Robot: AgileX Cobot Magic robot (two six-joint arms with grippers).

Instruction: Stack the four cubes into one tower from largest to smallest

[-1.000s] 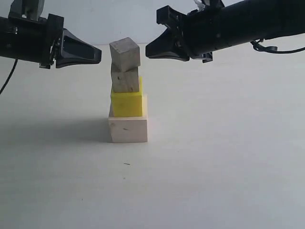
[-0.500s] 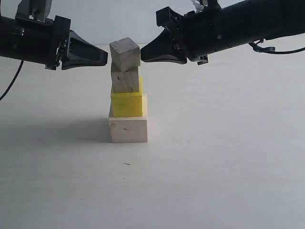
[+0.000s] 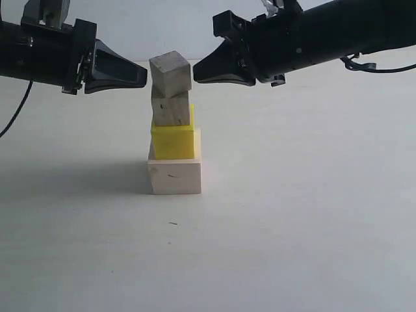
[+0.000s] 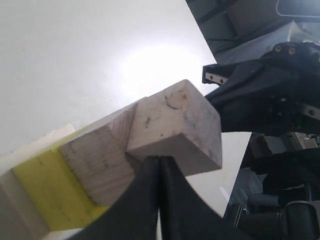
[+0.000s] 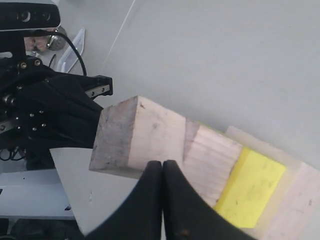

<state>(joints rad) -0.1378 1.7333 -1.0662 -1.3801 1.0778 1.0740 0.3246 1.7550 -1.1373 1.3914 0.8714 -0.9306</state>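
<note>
The four cubes stand as one tower on the white table: large pale wood cube at the base, yellow cube on it, speckled tan cube above, and greyish-white cube on top, turned askew. My left gripper is shut, its tip just left of the top cube. My right gripper is shut too, its tip just right of that cube. Whether either tip touches it cannot be told. In the wrist views the shut fingertips point at the top cube.
The white table spreads around the tower, with a small dark speck in front of it. A black cable hangs under the right arm.
Both shut grippers have closed in on the top cube from either side over the last second; in the last half second they barely moved. The tower stands unchanged.
</note>
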